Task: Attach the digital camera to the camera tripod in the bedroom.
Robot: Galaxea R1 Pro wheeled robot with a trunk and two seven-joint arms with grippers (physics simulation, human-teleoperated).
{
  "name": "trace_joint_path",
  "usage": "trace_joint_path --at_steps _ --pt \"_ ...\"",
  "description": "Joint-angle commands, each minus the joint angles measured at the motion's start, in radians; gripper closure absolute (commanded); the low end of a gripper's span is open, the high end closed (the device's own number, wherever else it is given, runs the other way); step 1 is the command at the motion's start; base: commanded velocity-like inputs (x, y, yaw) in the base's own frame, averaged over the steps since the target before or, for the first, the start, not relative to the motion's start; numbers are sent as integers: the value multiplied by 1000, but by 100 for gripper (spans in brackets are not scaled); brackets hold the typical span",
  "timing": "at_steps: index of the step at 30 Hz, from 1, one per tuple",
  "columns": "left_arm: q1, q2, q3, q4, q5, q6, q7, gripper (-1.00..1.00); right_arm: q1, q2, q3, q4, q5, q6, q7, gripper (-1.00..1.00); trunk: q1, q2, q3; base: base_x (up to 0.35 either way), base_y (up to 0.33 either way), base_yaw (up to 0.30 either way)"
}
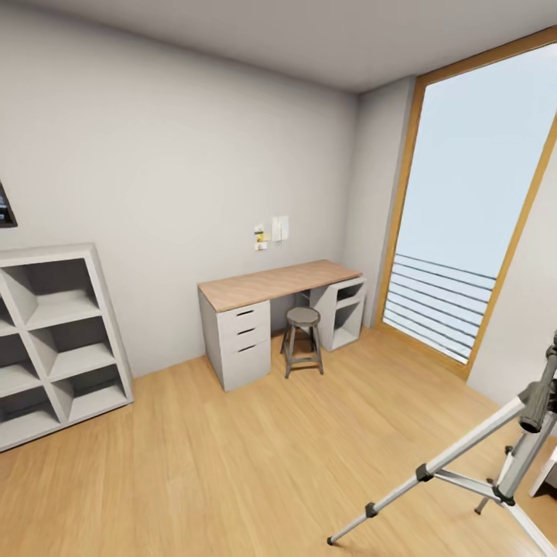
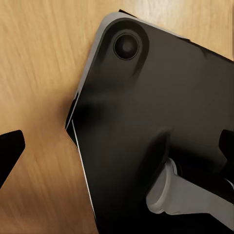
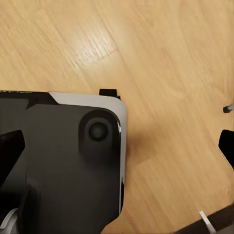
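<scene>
Camera tripod: stands at the lower right of your head view, on the light wood floor. Silver telescoping legs, black joints and feet, 1 long black handle angled up beside the head. The top of the head runs past the picture edge, so you cannot tell whether anything sits on it.

Progress, as a judgement: you are in the bedroom with the tripod near; no camera shows on it, so fetching and attaching look left to do.

Left gripper: dark finger tips at both edges of the left wrist view, spread wide, nothing between them; the robot's black base below.

Right gripper: fingers likewise wide apart and holding nothing, over base and floor.

Surroundings: wood-topped bench with drawers, round stool, white cube shelf, tall window.
</scene>
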Motion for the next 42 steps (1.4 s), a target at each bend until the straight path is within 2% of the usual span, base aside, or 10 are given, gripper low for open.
trace_joint_path --at_steps 1,32,42 --pt "1 0 0 -1 5 0 0 -100 -1 0 7 3 -10 -5 5 -100 1 0 0 317 -12 0" --pt "1 1 4 1 9 0 1 -100 -1 1 6 3 -13 -5 3 -100 1 0 0 321 -1 3" --pt "1 2 5 1 9 -6 2 -100 -1 1 8 3 -11 -8 3 -100 1 0 0 319 0 246"
